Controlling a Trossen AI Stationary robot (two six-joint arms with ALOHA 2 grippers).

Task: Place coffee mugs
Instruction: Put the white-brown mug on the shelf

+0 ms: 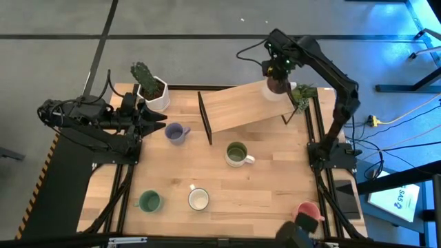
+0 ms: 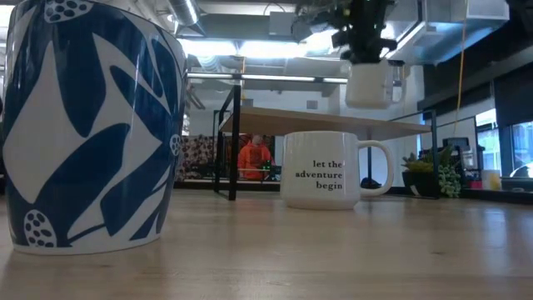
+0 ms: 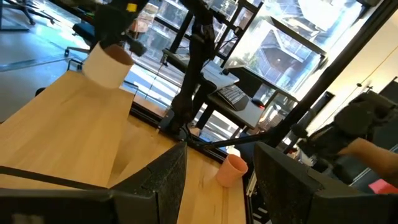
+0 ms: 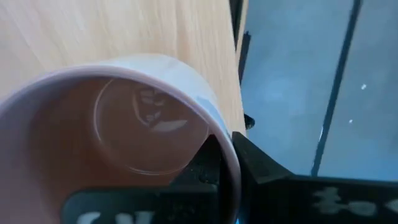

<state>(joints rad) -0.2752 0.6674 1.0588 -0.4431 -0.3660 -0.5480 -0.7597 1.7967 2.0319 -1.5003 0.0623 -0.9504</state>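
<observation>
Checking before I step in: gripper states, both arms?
Left gripper: open, holding nothing, parked at the table's left edge.
Right gripper: shut on the mauve mug, held above the shelf.

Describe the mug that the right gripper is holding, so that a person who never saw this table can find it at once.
Start at the raised wooden shelf across the far part of the table. Over its right end hangs the right gripper, shut on the rim of the mauve mug. It is the only mug held in the air above the shelf; the others stand on the tabletop below.
</observation>
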